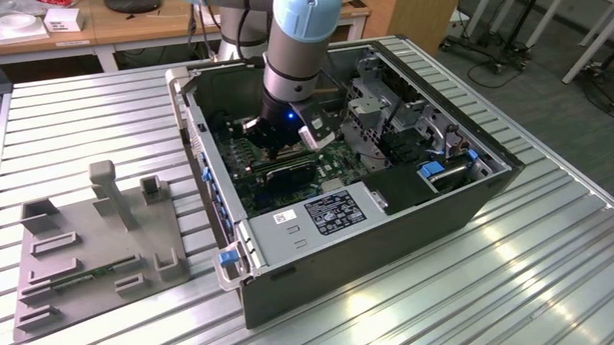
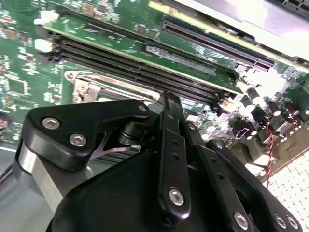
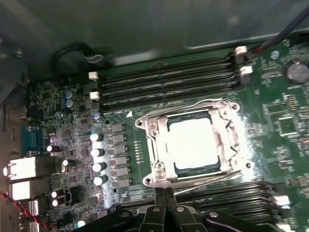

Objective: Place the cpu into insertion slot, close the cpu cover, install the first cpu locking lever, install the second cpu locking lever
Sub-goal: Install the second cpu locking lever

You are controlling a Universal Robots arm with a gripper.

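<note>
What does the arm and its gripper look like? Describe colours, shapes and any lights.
The arm is a thick silver-grey tube with a light blue cap at its joint. Below it a black wrist section carries a small blue light and a white block on its side. The gripper is matt black, built of flat linked bars joined by silver hex-socket bolts.

You've got the cpu (image 3: 193, 142) sitting flat in the insertion slot (image 3: 150, 126), pale silver top facing up and squared off with the socket. The cpu cover (image 3: 224, 126) is lying down over it, a thin steel frame whose window leaves the chip's top showing. Memory slots run alongside on both sides.
</note>
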